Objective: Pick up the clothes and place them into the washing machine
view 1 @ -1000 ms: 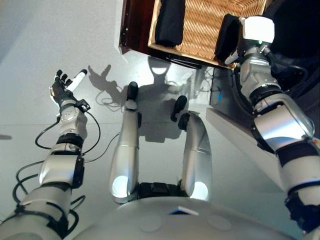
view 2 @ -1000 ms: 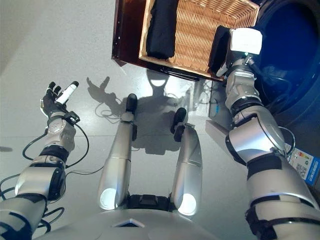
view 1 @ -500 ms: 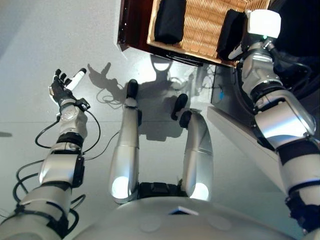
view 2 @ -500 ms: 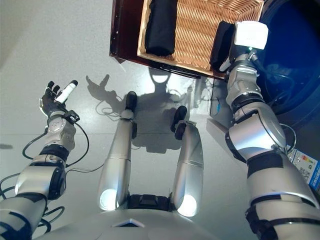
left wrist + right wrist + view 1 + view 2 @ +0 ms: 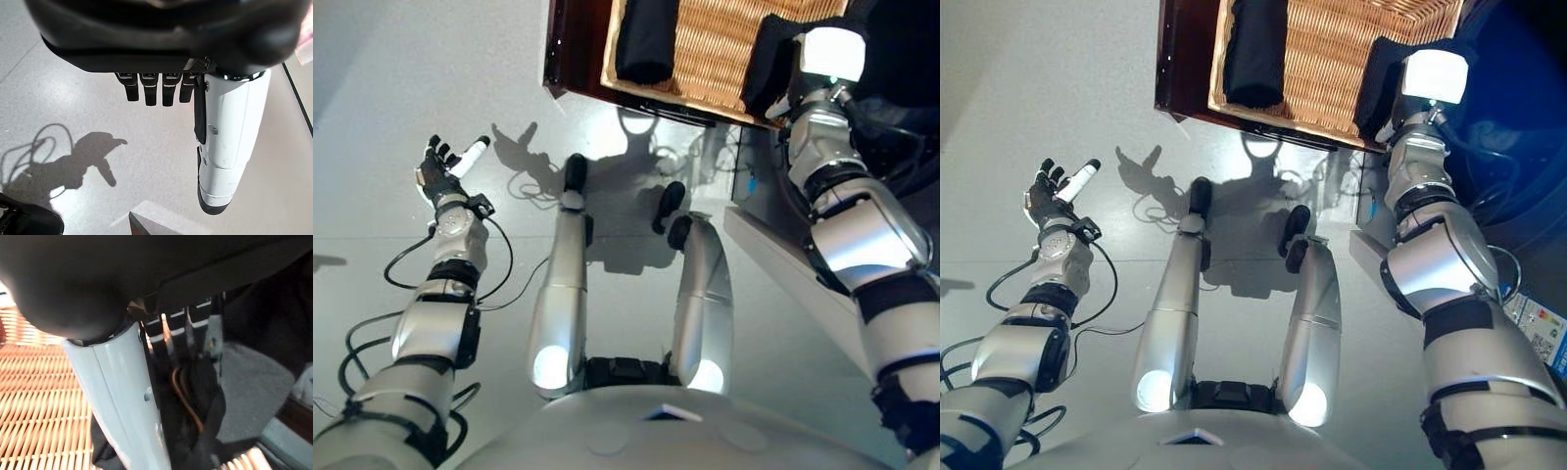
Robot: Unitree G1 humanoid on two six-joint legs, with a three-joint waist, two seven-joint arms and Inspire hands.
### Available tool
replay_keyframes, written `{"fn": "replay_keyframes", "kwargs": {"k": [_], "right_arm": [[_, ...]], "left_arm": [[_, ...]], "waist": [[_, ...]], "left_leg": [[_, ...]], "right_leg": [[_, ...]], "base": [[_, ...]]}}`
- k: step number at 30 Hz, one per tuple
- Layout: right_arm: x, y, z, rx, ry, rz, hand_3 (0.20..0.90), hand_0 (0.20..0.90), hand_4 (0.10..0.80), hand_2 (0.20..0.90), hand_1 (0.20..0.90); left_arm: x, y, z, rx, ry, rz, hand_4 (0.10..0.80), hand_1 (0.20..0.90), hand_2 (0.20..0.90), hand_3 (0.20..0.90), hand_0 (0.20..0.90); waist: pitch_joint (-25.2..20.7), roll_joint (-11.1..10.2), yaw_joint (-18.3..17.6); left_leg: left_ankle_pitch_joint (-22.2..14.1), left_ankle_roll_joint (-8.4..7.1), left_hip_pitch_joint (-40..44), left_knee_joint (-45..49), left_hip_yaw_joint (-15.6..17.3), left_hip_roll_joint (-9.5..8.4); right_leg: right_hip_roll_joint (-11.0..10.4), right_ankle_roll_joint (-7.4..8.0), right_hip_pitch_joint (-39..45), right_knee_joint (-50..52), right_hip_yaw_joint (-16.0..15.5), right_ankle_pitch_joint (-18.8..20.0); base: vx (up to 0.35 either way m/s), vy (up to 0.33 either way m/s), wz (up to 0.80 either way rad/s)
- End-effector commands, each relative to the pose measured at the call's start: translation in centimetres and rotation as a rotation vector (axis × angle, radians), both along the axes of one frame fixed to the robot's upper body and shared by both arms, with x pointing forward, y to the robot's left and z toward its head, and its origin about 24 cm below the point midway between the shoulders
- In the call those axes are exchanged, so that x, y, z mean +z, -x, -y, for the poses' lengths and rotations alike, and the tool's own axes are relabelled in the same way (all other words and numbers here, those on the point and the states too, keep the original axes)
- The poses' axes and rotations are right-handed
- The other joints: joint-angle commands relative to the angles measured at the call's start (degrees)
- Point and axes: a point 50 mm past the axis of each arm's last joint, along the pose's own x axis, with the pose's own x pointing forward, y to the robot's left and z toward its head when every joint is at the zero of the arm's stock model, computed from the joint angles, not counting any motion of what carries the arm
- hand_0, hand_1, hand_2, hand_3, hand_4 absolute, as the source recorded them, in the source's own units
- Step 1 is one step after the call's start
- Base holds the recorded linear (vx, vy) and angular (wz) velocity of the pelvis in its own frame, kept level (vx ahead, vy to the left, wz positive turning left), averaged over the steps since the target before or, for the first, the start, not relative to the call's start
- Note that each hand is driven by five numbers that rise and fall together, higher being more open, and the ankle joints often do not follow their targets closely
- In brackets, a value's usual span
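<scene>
The right hand [image 5: 146, 396] is closing on a black garment [image 5: 1378, 78] at the woven wicker basket's [image 5: 1332, 59] right edge. The left hand [image 5: 445, 171] hangs open over bare grey floor [image 5: 431, 69].

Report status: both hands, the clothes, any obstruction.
Left hand open, idle over floor. Right hand closing on black garment at woven wicker basket. Second black garment in basket. No visible obstruction.
</scene>
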Motion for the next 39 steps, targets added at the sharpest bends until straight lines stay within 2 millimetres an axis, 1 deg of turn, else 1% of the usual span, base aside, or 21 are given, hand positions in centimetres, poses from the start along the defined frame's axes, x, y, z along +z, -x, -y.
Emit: {"fn": "replay_keyframes", "kwargs": {"k": [1,6,10,15,20,21,22,23,25,27,28,29,30,31,32,33,34,35,36,38,39], "right_arm": [[0.2,1.1,3.1,-0.111,0.024,0.025,0.200,0.200,0.300,0.200,0.200],[-0.4,1.1,2.8,-0.098,-0.004,0.013,0.200,0.200,0.300,0.200,0.200],[-1.5,1.5,3.0,-0.099,-0.024,-0.012,0.200,0.200,0.300,0.200,0.200],[-2.4,1.9,3.3,-0.112,-0.045,-0.031,0.200,0.200,0.300,0.200,0.200],[-3.6,2.6,3.7,-0.131,-0.101,-0.008,0.200,0.200,0.300,0.200,0.200],[-4.0,2.7,3.6,-0.130,-0.123,0.004,0.200,0.200,0.300,0.200,0.200],[-4.4,2.9,3.6,-0.137,-0.159,0.017,0.200,0.200,0.300,0.200,0.200],[-4.8,3.0,3.6,-0.150,-0.228,0.047,0.200,0.200,0.300,0.200,0.200],[-6.4,3.6,3.2,-0.168,-0.348,0.084,0.200,0.200,0.300,0.200,0.200],[-7.0,3.8,2.9,-0.193,-0.490,0.150,0.200,0.200,0.300,0.200,0.200],[-7.8,4.2,2.8,-0.207,-0.545,0.162,0.200,0.200,0.300,0.200,0.200],[-8.1,4.3,2.5,-0.225,-0.624,0.192,0.200,0.200,0.300,0.200,0.200],[-8.2,4.3,2.5,-0.225,-0.625,0.192,0.200,0.200,0.300,0.200,0.200],[-9.6,4.9,2.1,-0.278,-0.823,0.255,0.200,0.200,0.300,0.200,0.200],[-9.7,5.0,1.8,-0.303,-0.963,0.344,0.200,0.200,0.300,0.200,0.200],[-10.5,5.4,1.6,-0.330,-1.053,0.373,0.200,0.200,0.300,0.200,0.200],[-11.1,5.8,1.5,-0.373,-1.184,0.438,0.200,0.200,0.300,0.200,0.200],[-11.3,5.9,1.1,-0.403,-1.364,0.555,0.200,0.200,0.300,0.200,0.200],[-12.5,6.8,1.2,-0.448,-1.411,0.571,0.200,0.200,0.300,0.200,0.200],[-12.6,7.0,0.6,-0.453,-1.627,0.724,0.200,0.200,0.300,0.200,0.200],[-13.5,7.6,0.4,-0.472,-1.654,0.730,0.200,0.200,0.300,0.200,0.200]], "left_arm": [[-0.8,1.6,-1.4,0.082,-0.037,0.001,0.800,0.900,0.900,0.900,0.900],[-0.9,1.8,-1.6,0.083,-0.045,-0.003,0.800,0.900,0.900,0.900,0.900],[-1.5,2.4,-1.7,0.078,-0.051,-0.024,0.800,0.900,0.900,0.900,0.900],[-2.2,3.0,-1.6,0.067,-0.052,-0.043,0.800,0.900,0.900,0.900,0.900],[-2.9,3.6,-1.6,0.065,-0.054,-0.071,0.800,0.900,0.900,0.900,0.900],[-3.0,3.6,-1.5,0.065,-0.055,-0.073,0.800,0.900,0.900,0.900,0.900],[-3.0,3.7,-1.5,0.064,-0.058,-0.078,0.800,0.900,0.900,0.900,0.900],[-3.0,3.5,-1.4,0.065,-0.058,-0.075,0.800,0.900,0.900,0.900,0.900],[-3.1,3.5,-1.2,0.070,-0.056,-0.079,0.800,0.900,0.900,0.900,0.900],[-2.9,3.4,-1.2,0.082,-0.055,-0.077,0.800,0.900,0.900,0.900,0.900],[-2.9,3.4,-1.2,0.085,-0.054,-0.077,0.800,0.900,0.900,0.900,0.900],[-2.9,3.3,-1.2,0.091,-0.053,-0.078,0.800,0.900,0.900,0.900,0.900],[-2.9,3.3,-1.2,0.090,-0.053,-0.078,0.800,0.900,0.900,0.900,0.900],[-2.7,3.0,-1.0,0.098,-0.048,-0.080,0.800,0.900,0.900,0.900,0.900],[-2.7,2.9,-1.0,0.106,-0.041,-0.081,0.800,0.900,0.900,0.900,0.900],[-2.7,2.9,-1.0,0.113,-0.040,-0.084,0.800,0.900,0.900,0.900,0.900],[-2.5,2.6,-0.8,0.108,-0.046,-0.087,0.800,0.900,0.900,0.900,0.900],[-2.6,2.5,-0.6,0.111,-0.034,-0.087,0.800,0.900,0.900,0.900,0.900],[-2.8,2.6,-0.4,0.115,-0.031,-0.092,0.800,0.900,0.900,0.900,0.900],[-3.0,2.5,0.2,0.111,-0.022,-0.084,0.800,0.900,0.900,0.900,0.900],[-3.2,2.6,0.6,0.108,-0.015,-0.084,0.800,0.900,0.900,0.900,0.900]], "waist": [[-4.0,1.9,-0.2],[-4.7,2.1,-0.2],[-5.5,2.1,-0.2],[-6.4,1.9,-0.1],[-7.4,1.4,-0.1],[-7.4,1.4,-0.1],[-7.7,1.2,-0.2],[-7.7,1.3,-0.3],[-8.1,1.1,-0.6],[-8.3,1.0,-1.2],[-8.5,1.2,-1.5],[-8.9,1.2,-1.9],[-8.8,1.1,-1.9],[-9.6,1.1,-2.9],[-9.9,1.1,-3.4],[-9.8,1.1,-3.7],[-10.0,1.2,-4.3],[-10.3,1.5,-4.7],[-10.3,1.8,-5.0],[-10.3,2.5,-5.7],[-10.2,2.8,-6.0]], "left_leg": [[-2.8,1.41,-3.3,3.3,3.1,-2.22],[-2.8,1.55,-3.2,3.0,3.2,-2.29],[-2.9,1.68,-2.1,2.2,3.3,-2.23],[-2.9,1.76,-0.1,0.6,3.8,-2.25],[-2.9,1.94,2.6,-0.8,4.1,-2.28],[-0.7,2.12,2.7,-2.1,4.2,-2.30],[-2.7,2.05,4.1,-2.0,4.2,-2.37],[-0.6,2.18,4.3,-3.2,4.4,-2.40],[-0.5,2.30,6.7,-4.8,4.6,-2.40],[-0.5,2.42,8.3,-5.9,4.9,-2.48],[-0.5,2.50,9.6,-6.9,5.1,-2.43],[-0.5,2.57,10.6,-7.6,5.3,-2.45],[-0.5,2.57,10.8,-7.7,5.4,-2.44],[-0.6,2.70,12.6,-8.8,5.7,-2.54],[-0.6,2.79,13.7,-9.4,6.0,-2.56],[-0.6,2.83,14.8,-9.9,6.3,-2.63],[-0.7,2.85,15.5,-10.3,6.5,-2.72],[-0.8,3.02,16.6,-11.0,6.8,-2.90],[-0.7,3.17,17.6,-11.6,7.2,-3.06],[-0.7,3.37,19.0,-12.3,7.7,-3.47],[-0.8,3.47,19.8,-12.6,8.1,-3.58]], "right_leg": [[3.0,3.51,1.8,-8.0,1.6,3.7],[2.9,3.61,1.9,-8.3,1.7,3.7],[2.9,3.62,2.8,-8.8,1.9,3.8],[3.1,3.60,4.4,-10.0,1.9,3.9],[3.1,3.78,6.8,-11.4,1.8,4.0],[3.0,3.50,7.0,-12.7,1.5,6.1],[3.2,3.82,8.1,-12.4,1.8,4.2],[3.1,3.51,8.3,-13.7,1.4,6.2],[3.3,3.70,10.7,-15.5,1.4,6.6],[3.3,3.88,12.4,-17.1,1.5,6.9],[3.3,4.00,13.3,-17.8,1.7,7.2],[3.3,4.14,14.2,-18.7,1.8,7.4],[3.3,4.14,14.3,-18.7,1.9,7.4],[3.5,4.26,16.1,-20.3,2.4,7.6],[3.5,4.41,17.1,-21.1,2.7,7.9],[3.5,4.42,18.1,-21.7,3.0,7.9],[3.3,4.46,18.9,-22.4,3.1,8.0],[3.2,4.70,19.9,-23.1,3.5,8.1],[3.1,4.73,20.7,-23.4,3.7,8.2],[2.9,4.87,21.8,-24.3,4.4,8.5],[2.7,4.94,22.4,-24.7,4.8,8.6]], "base": [[0.010,-0.005,0.04],[0.000,0.000,0.00],[0.000,0.000,0.00],[0.000,0.000,0.00],[-0.004,0.014,-0.01],[0.040,0.028,-0.03],[-0.051,0.055,-0.01],[0.053,0.041,-0.04],[0.018,0.050,-0.05],[0.055,0.057,-0.08],[0.062,0.072,-0.10],[0.043,0.052,-0.10],[0.079,0.079,-0.10],[0.099,0.084,-0.12],[0.115,0.101,-0.28],[0.087,0.069,-0.27],[0.083,0.080,-0.28],[0.090,0.097,-0.14],[0.074,0.113,-0.11],[0.052,0.110,-0.12],[0.049,0.108,-0.26]]}}
